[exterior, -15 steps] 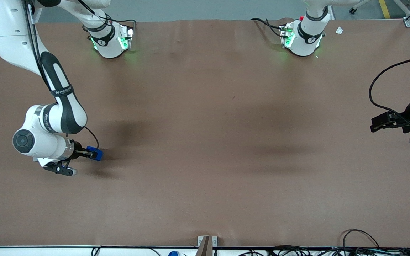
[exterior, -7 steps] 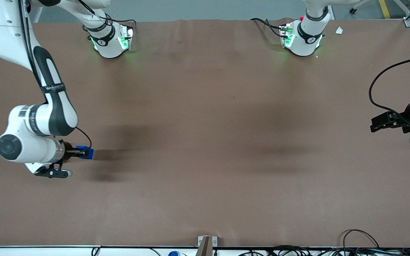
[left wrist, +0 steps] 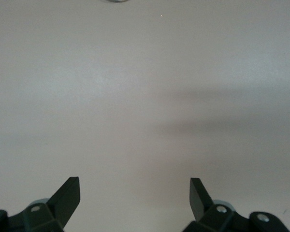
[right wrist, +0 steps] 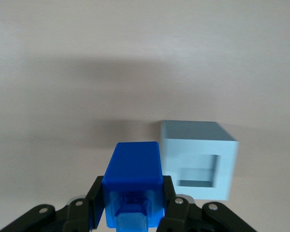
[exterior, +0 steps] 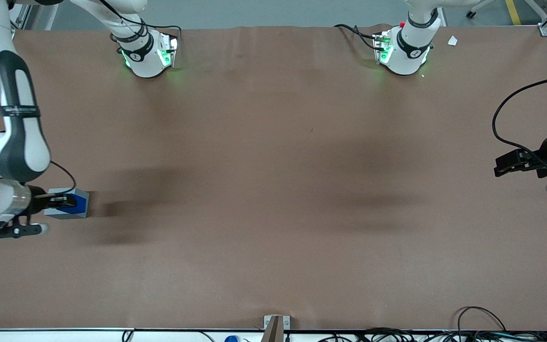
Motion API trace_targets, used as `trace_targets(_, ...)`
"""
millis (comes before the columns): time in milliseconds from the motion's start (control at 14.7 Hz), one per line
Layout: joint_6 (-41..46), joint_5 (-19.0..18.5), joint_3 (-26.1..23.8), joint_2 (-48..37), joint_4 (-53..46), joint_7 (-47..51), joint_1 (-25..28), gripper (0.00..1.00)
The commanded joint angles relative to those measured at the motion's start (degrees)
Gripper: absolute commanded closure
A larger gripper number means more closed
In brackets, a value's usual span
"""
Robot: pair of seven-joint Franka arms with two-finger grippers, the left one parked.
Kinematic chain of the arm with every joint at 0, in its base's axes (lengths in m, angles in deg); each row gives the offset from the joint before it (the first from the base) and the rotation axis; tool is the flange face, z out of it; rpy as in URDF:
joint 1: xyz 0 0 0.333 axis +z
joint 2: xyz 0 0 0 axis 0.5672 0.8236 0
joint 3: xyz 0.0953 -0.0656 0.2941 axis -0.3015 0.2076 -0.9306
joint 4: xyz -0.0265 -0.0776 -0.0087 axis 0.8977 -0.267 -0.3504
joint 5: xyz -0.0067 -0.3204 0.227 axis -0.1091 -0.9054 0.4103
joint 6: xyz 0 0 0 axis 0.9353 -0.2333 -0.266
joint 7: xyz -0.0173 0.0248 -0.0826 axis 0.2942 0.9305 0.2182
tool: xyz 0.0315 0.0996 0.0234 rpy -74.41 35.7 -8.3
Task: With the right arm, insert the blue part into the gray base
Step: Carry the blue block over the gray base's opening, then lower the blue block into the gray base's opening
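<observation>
My right gripper point(exterior: 67, 203) is shut on the blue part point(exterior: 80, 203), a bright-blue block, at the working arm's end of the table. In the right wrist view the blue part point(right wrist: 132, 181) sits clamped between the two black fingers point(right wrist: 94, 195). The gray base point(right wrist: 199, 157), a light-gray cube with a square socket in its top face, stands on the table close beside the blue part. In the front view the gray base point(exterior: 60, 212) shows just under the gripper, and the blue part overlaps it.
The brown table mat point(exterior: 273, 190) spreads wide toward the parked arm's end. Two arm bases point(exterior: 147, 52) with green lights stand at the table's edge farthest from the camera. Cables point(exterior: 482, 327) lie along the near edge.
My right arm has carried the blue part sideways toward the working arm's end of the table. The gray base has come into view beside the part.
</observation>
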Motion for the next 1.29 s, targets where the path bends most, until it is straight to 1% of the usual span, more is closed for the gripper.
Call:
trace_targets(0,-1.1,-0.4,-0.7,0.0,-0.4,-0.5,-1.8,1.0)
trace_targets(204,-2.8,-0.6,-0.7,0.2,-0.3,-0.5,-4.3,1.0)
trace_targets(476,-2.8,-0.7,-0.6,0.5,0.5,-0.1,-6.0,1.0)
trace_targets(884,-2.7,-0.6,-0.6,0.7,3.3,0.0,-6.2,1.0)
trace_targets(1224,-2.6,-1.2,-0.5,0.8,3.5,-0.1,-6.2,1.0)
